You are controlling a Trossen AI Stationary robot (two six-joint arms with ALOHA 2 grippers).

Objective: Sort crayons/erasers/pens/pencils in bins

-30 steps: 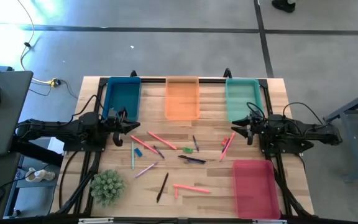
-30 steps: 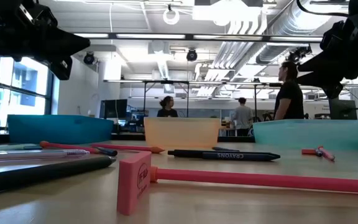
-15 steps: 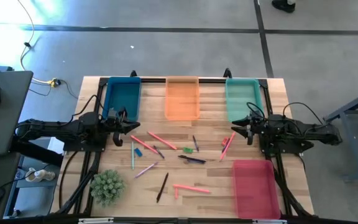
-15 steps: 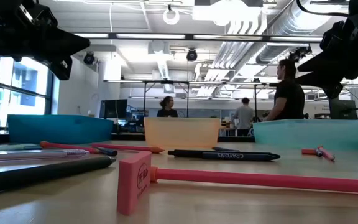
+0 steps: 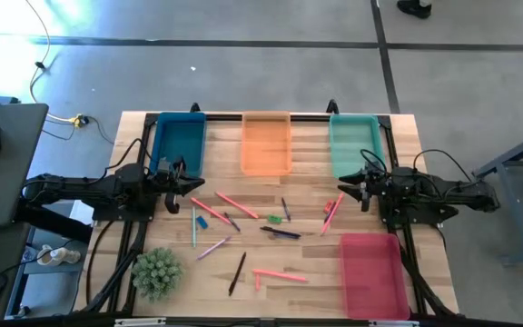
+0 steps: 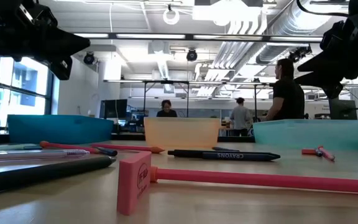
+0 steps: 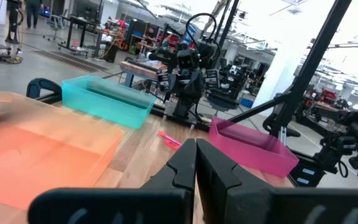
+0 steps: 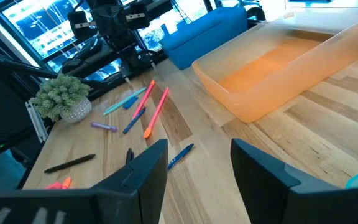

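Four bins sit empty on the table (image 5: 180, 291): the dark blue bin (image 5: 179, 143), the orange bin (image 5: 266, 145) and the teal-green bin (image 5: 354, 145) in a row along the far edge, and the red-pink bin (image 5: 372, 274) at the near right corner. Nothing on the table has moved over the last second, and neither arm has shifted; only the people in the room behind have changed places (seen level across the table). So sorting has not begun, by the look of it.

All the items lie loose on the wood between the arms. Salmon-pink sticks (image 5: 236, 204) are scattered mid-table, with another near the front. The pens lie among them: a dark pen (image 5: 281, 232) at centre and a black pen (image 5: 237, 273) nearer the front. A green eraser (image 5: 274, 219) and a blue eraser (image 5: 202, 221) are close to the middle. A small potted plant (image 5: 157, 272) stands at the near left.

The left gripper (image 5: 192, 186) hovers just in front of the dark blue bin, its fingers pressed together and holding nothing. The right gripper (image 5: 345, 191) hovers just in front of the teal-green bin, its fingers (image 8: 143, 168) spread apart and empty. A red-orange eraser (image 5: 329, 207) and a salmon stick lie closest to it, a likely first pick
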